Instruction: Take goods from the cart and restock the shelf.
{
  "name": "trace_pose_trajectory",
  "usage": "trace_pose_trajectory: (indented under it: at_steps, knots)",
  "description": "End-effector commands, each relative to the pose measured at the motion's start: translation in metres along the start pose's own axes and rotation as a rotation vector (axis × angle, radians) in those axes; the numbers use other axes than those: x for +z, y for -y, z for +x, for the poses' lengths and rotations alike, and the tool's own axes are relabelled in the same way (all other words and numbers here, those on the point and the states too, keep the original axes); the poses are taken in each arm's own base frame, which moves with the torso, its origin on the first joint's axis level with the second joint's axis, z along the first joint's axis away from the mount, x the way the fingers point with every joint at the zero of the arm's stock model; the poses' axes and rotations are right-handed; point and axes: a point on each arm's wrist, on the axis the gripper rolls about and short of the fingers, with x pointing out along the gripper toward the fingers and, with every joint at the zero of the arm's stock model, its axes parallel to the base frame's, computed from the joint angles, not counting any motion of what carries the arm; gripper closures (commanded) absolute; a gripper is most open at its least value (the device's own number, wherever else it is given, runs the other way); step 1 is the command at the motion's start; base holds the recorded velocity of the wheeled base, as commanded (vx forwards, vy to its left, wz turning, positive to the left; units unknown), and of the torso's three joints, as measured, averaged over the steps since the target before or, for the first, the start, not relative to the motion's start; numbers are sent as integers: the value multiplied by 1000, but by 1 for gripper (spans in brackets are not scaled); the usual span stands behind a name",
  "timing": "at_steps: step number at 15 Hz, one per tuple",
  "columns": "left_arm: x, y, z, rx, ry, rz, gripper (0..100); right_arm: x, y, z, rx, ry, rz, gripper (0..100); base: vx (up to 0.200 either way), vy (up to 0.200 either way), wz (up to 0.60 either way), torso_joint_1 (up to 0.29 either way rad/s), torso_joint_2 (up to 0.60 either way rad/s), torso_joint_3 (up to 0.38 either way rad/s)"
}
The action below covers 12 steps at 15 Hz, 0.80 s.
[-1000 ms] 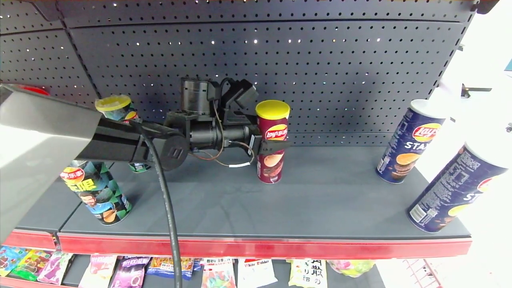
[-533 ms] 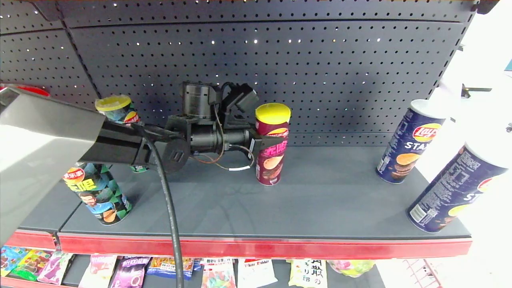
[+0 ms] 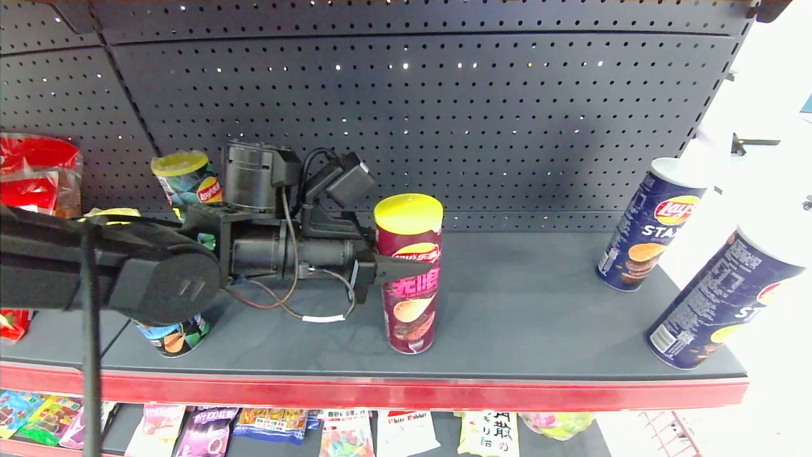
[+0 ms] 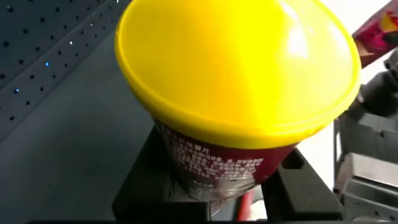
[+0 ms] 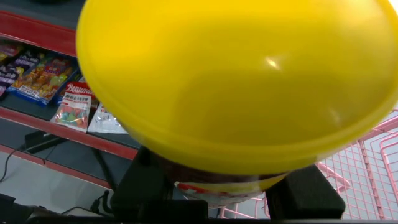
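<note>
While the shelf (image 3: 539, 304) stays put in the head view, the left arm has swung back and lower across it, so that a red bag (image 3: 38, 165) far behind the claw, at the shelf's end, now shows. With the arm comes the chip can (image 3: 409, 304), maroon with a yellow lid. A second ago it stood deep on the shelf near the perforated back wall (image 3: 444, 114); now it is upright close to the red front lip (image 3: 412, 393). Whether its base rests on the shelf or hangs just above it, I cannot tell.

The left claw (image 3: 406, 270) is clenched on the can's middle. The left wrist view shows a dark finger (image 4: 140, 183) pressed to each side of the body below the lid. Two blue cans (image 3: 647, 228) stand well beyond the claw's tip, untouched, and two patterned cans (image 3: 184, 174) sit back along the arm.

This reads as a shift of position rather than a release. The can is being brought to the front row, and the placing is not finished until the claw lets go. The right claw (image 5: 230, 196) is likewise clamped on a second chip can (image 5: 242, 81), held off the shelf above the snack bags (image 5: 71, 106) of a lower tier, so more stock is waiting.
</note>
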Motion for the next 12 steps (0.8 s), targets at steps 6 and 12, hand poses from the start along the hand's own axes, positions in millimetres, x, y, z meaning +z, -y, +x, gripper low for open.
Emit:
trace_pose_trajectory:
  at_steps: [6, 12]
  knots:
    - [-5, 12, -27, -6, 5, 69, 100, 0, 0, 0, 1, -1, 4, 100, 0, 0, 0, 0, 0, 0]
    - [-23, 10, -33, -41, -22, 56, 100, 0, 0, 0, 1, -1, 4, 100, 0, 0, 0, 0, 0, 0]
